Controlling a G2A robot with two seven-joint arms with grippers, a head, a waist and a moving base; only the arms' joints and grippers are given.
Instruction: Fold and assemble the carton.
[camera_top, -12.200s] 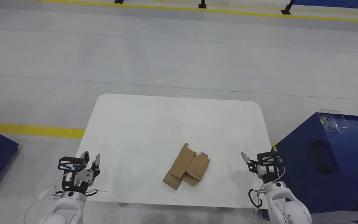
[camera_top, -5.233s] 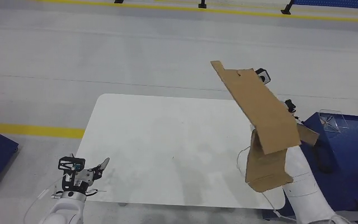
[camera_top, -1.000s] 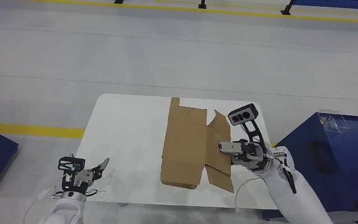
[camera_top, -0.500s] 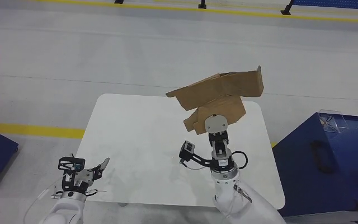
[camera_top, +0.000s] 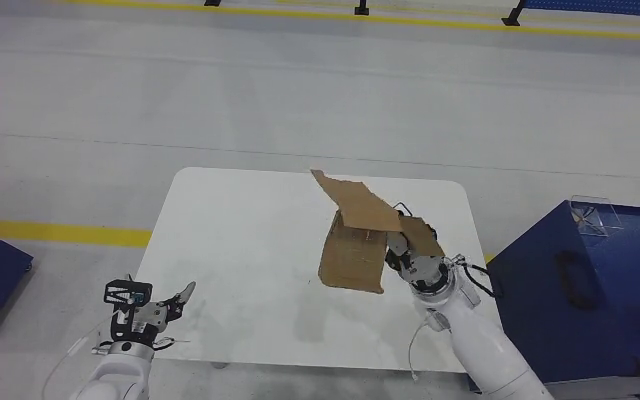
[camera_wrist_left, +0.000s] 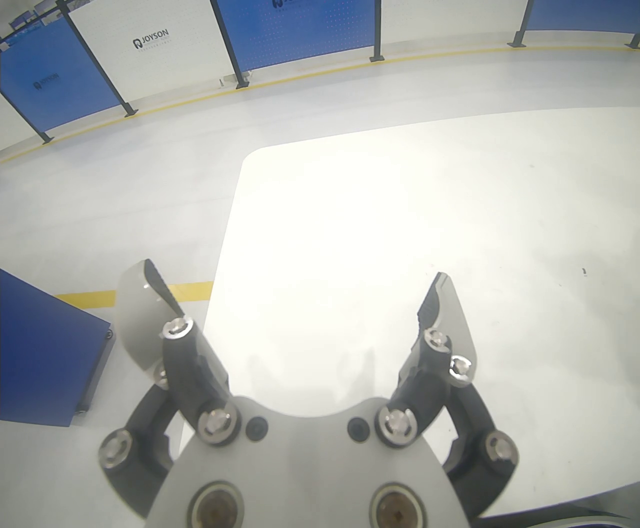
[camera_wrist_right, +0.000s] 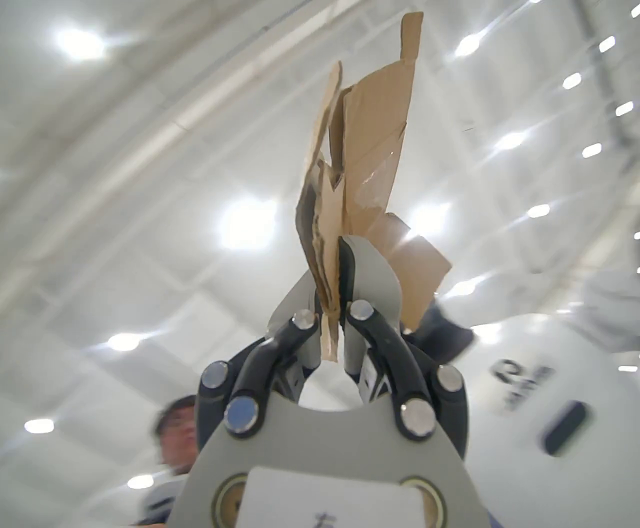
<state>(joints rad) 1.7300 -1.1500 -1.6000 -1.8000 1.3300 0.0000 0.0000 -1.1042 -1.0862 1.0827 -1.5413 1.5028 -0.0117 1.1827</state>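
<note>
Since the right gripper (camera_wrist_right: 332, 265) already has the carton (camera_wrist_right: 365, 140), what matters for my next move is how the board runs out from it. Its jaws are pinched down tight on one edge of the cardboard, several layers thick at the bite. In the right wrist view the carton's long axis carries on straight out along the gripper's own line, seen nearly edge-on against the ceiling, so I judge the gripper is pointing upward and the board is off the surface. I cannot tell whether its lower edge touches.

From the top view, the right gripper (camera_top: 400, 250) sits over the right half of the table (camera_top: 240, 260). The carton (camera_top: 355, 255) spreads from it toward the middle, with one pointed corner aimed at the far edge. It is not flat, but partly opened into a box.

The left gripper (camera_wrist_left: 292, 272) has its jaws spread wide and nothing between them. It hangs at the table's near left corner (camera_top: 172, 302), well apart from the carton. So the carton lies ahead and to the right of that free gripper, which would need to cross the table to take a second panel.
</note>
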